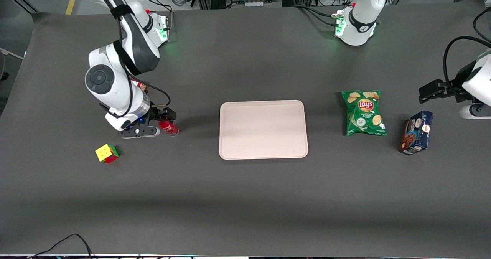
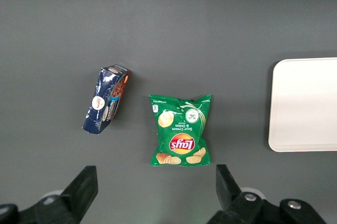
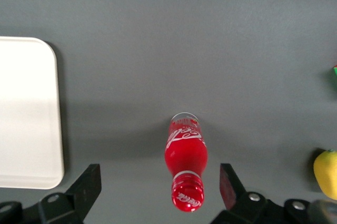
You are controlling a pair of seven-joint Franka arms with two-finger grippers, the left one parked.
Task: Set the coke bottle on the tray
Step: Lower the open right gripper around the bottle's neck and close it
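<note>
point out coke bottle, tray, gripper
coke bottle (image 3: 185,155), right wrist view, red body.
tray (image 1: 263,129), front view, bare middle of its floor.
gripper (image 3: 160,182), right wrist view, gap between open fingers, above the bottle.

Red coke bottle (image 3: 186,165) with white script lettering, red cap, clear base, under the black gripper (image 3: 158,190). Pale pinkish-beige tray (image 1: 263,129) on dark grey table (image 1: 245,197). Green chip bag (image 1: 363,113), dark blue cookie box (image 1: 417,132), yellow-red-green cube (image 1: 107,153).

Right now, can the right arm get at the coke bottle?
Probably yes. The end effector hangs open directly over the coke bottle, a finger on each side with bare table around it. The cube and tray lie clear of it.
</note>
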